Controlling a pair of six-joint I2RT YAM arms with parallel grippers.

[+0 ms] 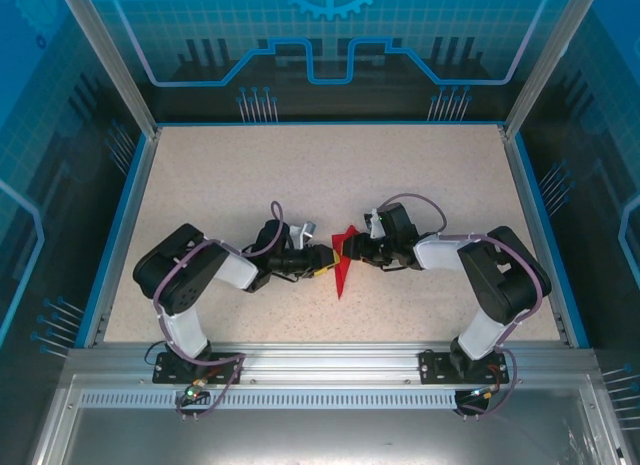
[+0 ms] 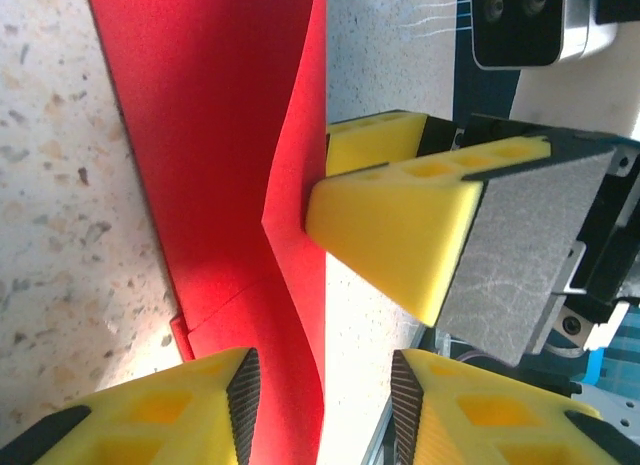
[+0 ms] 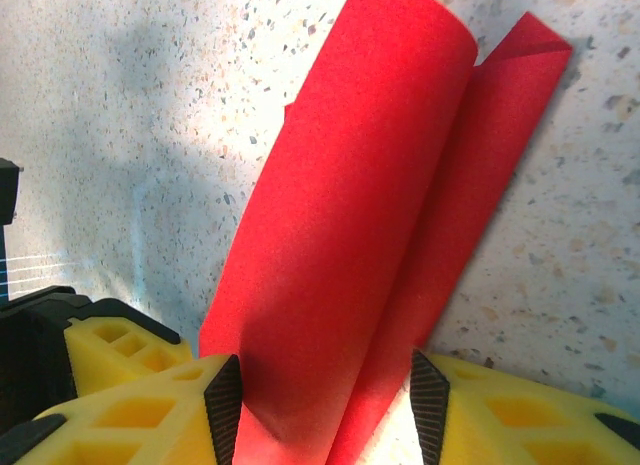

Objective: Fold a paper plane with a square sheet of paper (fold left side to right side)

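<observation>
Top external view: left end effector (image 1: 328,259), fingers apart, sits just left of the folded red paper (image 1: 343,273) on the bench (image 1: 230,185), likely leaving it free. Just right of the paper, right end effector (image 1: 358,251) straddles its curled fold, probably steadying it; whether clamped, I cannot tell.

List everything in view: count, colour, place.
paper sheet: one, red, partly folded, mid-table between the grippers
table: one, speckled beige with blue rim, under everything
frame rail: one, silver, near edge, carrying both arm bases
left arm: one, black and white, left of the paper
right arm: one, black and white, right of the paper
left gripper: one, yellow fingers, apart, paper between them
right gripper: one, yellow fingers, around the paper's curled fold
</observation>
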